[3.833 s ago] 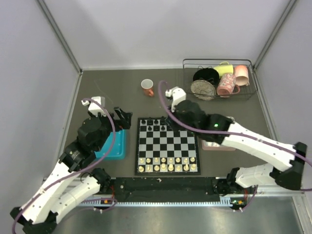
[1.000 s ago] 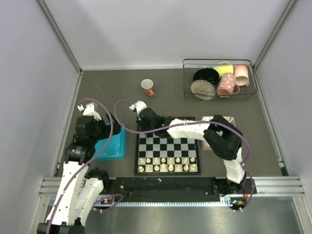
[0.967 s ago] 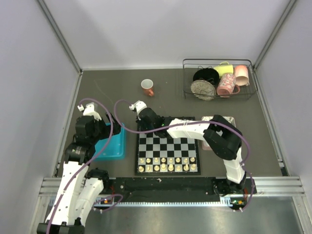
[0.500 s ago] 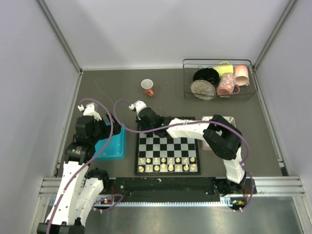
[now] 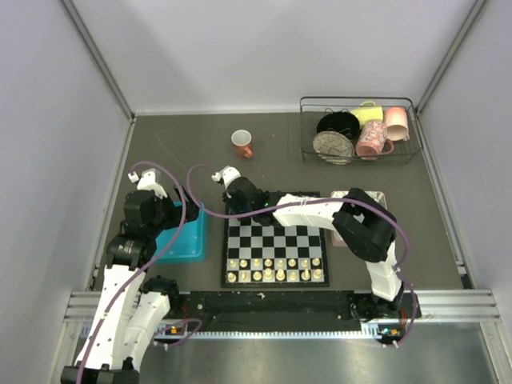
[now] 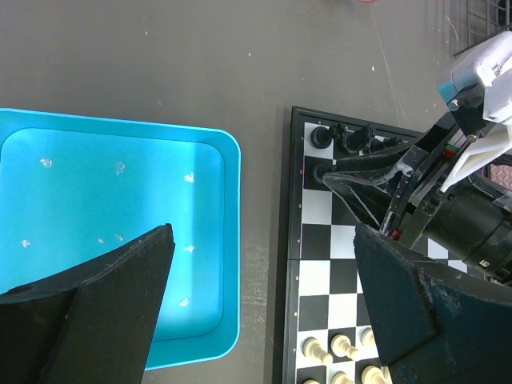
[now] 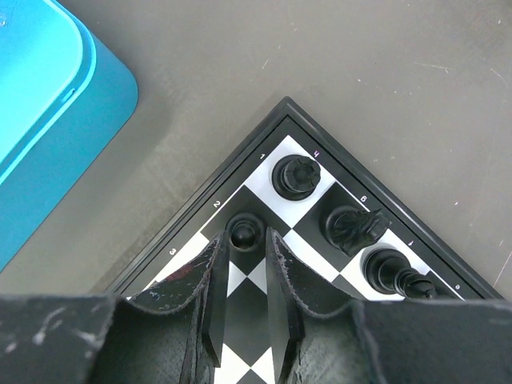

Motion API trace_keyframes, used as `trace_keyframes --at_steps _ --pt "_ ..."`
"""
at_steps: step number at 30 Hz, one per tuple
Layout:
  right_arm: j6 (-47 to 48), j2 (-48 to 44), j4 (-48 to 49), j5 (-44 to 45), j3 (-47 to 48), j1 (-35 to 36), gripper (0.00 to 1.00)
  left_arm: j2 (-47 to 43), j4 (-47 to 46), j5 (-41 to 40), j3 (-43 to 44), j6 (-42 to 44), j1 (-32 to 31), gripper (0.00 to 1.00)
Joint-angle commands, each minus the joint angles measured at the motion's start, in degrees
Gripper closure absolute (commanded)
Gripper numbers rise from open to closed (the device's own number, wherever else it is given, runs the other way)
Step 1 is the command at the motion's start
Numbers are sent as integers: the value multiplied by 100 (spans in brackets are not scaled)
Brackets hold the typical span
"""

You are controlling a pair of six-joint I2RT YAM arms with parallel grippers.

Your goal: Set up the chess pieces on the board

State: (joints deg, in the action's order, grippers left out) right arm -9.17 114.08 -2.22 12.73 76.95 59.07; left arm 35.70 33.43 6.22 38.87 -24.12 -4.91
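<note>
The white-and-black left arm (image 5: 112,296) holds its black two-finger left gripper (image 6: 262,240) spread wide, while the white-and-black right arm (image 5: 308,210) reaches far leftward, its black two-finger right gripper (image 7: 244,260) angled downward, fingers narrowly parted.

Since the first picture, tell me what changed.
The right gripper swung left to the far-left corner of the board, fingers straddling a black pawn; released or not, unclear. The left gripper pulled back over the blue tray, open. White pieces, cup and rack stayed.
</note>
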Motion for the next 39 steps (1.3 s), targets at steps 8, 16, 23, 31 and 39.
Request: trace_keyframes --at_steps 8,16,23,31,39 --pt "-32 -614 -112 -315 303 -53 73 -134 -267 37 -38 56 51 2" --pt "125 -1879 -305 -52 49 -53 59 -125 -276 29 -29 65 60 2" --pt "284 -3549 -551 528 -636 -123 50 -178 -302 90 -38 100 60 2" --pt "-31 -5823 -1175 1231 -2007 -387 42 -292 -407 213 -82 188 60 2" --pt "-665 -7829 -2132 1880 -2947 -396 25 -327 -495 310 -99 206 60 2"
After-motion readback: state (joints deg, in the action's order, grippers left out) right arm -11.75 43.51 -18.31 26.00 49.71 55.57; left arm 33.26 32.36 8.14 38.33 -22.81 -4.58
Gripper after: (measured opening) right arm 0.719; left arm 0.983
